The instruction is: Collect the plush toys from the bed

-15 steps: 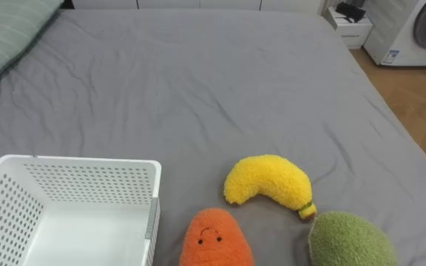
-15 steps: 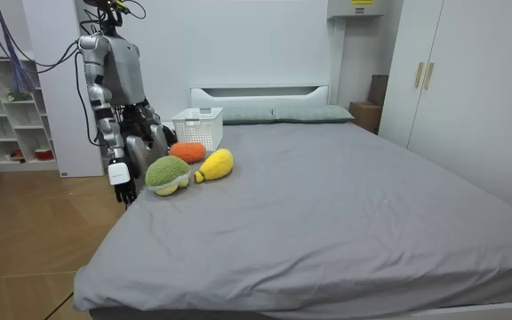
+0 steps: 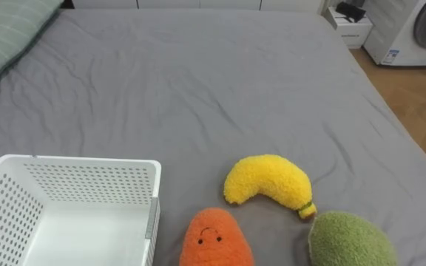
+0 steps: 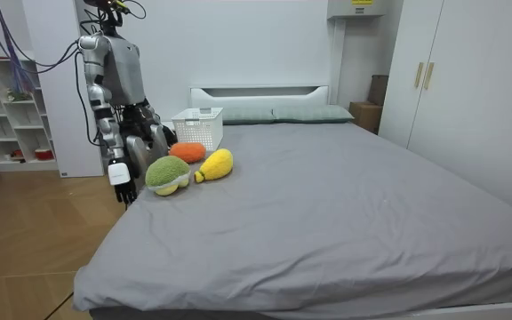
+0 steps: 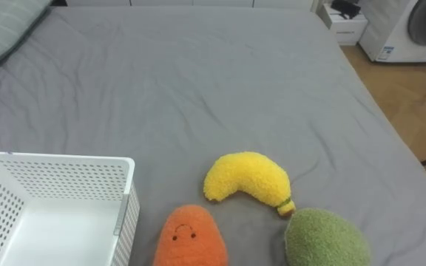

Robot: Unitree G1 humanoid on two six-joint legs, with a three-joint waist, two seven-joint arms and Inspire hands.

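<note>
Resting at five o'clock on the bed, banana toy, carrot toy and green toy look soft and light; squeeze each mid-body. Right hand hangs bedside; its fingers are open.

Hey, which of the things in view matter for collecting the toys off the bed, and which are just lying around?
Part of the job: orange plush toy, yellow banana plush, green plush toy, white basket, bed.

Just lying about: striped pillow, washing machine, white shelf, wardrobe.
</note>
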